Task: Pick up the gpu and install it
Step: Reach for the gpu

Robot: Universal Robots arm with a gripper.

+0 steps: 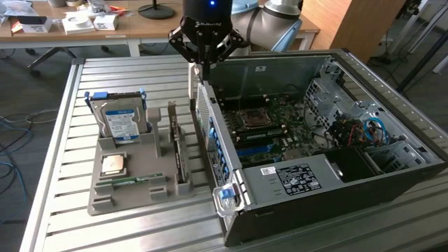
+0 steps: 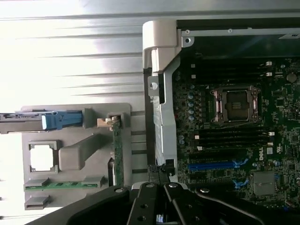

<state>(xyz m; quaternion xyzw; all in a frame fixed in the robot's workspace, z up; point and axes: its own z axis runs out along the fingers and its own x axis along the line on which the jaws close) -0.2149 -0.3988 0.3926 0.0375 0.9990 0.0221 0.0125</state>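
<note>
The gpu (image 1: 178, 152) stands on edge in a slot of the grey holder tray (image 1: 140, 197), a thin dark card; in the wrist view it shows as a green edge (image 2: 117, 150). My gripper (image 1: 203, 68) hangs shut and empty above the far end of the open computer case's rear panel (image 1: 210, 131), beyond the gpu and apart from it. Its black fingers (image 2: 154, 197) meet over the case edge, beside the tray. The motherboard (image 1: 273, 131) lies exposed inside the case, with a blue expansion slot (image 2: 213, 165) near the gripper.
In the same tray stand a silver, blue-labelled hard drive (image 1: 120, 123), a square processor chip (image 1: 114, 165) and a narrow green memory stick (image 1: 129, 181). The case (image 1: 315, 173) lies on a slatted metal table (image 1: 63, 157). A desk with boxes (image 1: 77, 23) is behind.
</note>
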